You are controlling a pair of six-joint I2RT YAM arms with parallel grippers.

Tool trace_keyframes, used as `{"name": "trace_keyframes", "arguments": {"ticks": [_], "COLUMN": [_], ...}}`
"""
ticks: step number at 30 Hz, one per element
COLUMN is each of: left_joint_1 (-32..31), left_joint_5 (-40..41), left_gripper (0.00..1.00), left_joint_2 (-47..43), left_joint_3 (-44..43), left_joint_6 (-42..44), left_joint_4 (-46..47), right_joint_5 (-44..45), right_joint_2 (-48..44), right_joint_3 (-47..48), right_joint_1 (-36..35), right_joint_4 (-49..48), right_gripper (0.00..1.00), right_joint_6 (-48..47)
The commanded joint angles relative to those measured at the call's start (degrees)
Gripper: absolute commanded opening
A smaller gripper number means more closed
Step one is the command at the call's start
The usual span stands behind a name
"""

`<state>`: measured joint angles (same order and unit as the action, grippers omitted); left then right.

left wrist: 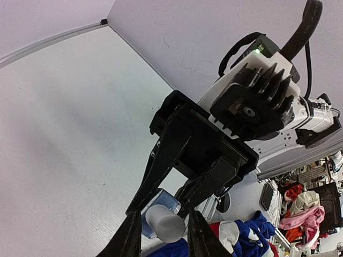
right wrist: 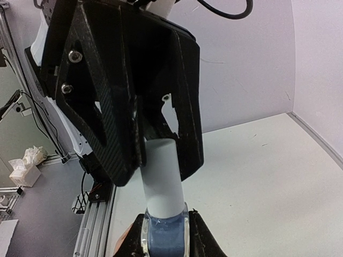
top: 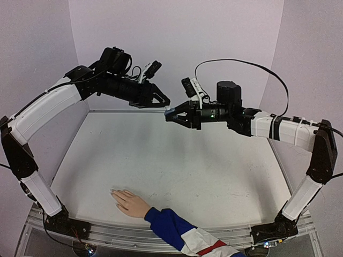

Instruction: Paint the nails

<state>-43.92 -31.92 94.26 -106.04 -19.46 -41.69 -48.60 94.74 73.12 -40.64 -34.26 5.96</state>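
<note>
Right gripper (right wrist: 166,239) pinches the small blue bottle (right wrist: 163,226); the left gripper (left wrist: 162,239) straddles its white cap (right wrist: 162,182), grip uncertain. Cap on, so painting seems unstarted. The nails (top: 114,193) lie on the pale hand (top: 132,203), flat near the front edge of the table (top: 193,160).

White tabletop (top: 177,160), a bit scuffed and speckled towards the middle. One thing lying on it: a pale hand (top: 130,202), flat, palm down, close to the near edge, left of centre, fingers pointing left. Its blue, white and red sleeve (top: 177,230) trails off over that near edge.
</note>
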Motion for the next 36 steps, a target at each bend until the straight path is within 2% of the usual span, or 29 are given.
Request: {"name": "trace_keyframes", "arguments": {"ticks": [1, 24, 31, 36], "left_joint_1": [0.06, 0.08, 0.06, 0.06], "left_joint_5": [-0.58, 1.94, 2.93, 4.11], "left_gripper": [0.29, 0.01, 0.00, 0.00], "left_joint_2": [0.44, 0.18, -0.11, -0.64], "left_joint_3": [-3.45, -5.44, -5.85, -5.71], "left_joint_6": [0.69, 2.06, 1.64, 0.49], "left_joint_4": [-0.30, -1.58, -1.58, -1.67], "right_joint_5": [-1.32, -0.80, -0.45, 3.30], "right_joint_2": [0.18, 0.62, 0.85, 0.30], "right_joint_3": [3.31, 3.05, 3.08, 2.74], "right_joint_1": [-0.07, -0.21, -0.16, -0.39], "right_joint_4": [-2.74, -1.96, -1.72, -1.61], "right_gripper": [0.00, 0.00, 0.00, 0.00], "right_joint_6": [-0.68, -2.13, -2.26, -2.63]}}
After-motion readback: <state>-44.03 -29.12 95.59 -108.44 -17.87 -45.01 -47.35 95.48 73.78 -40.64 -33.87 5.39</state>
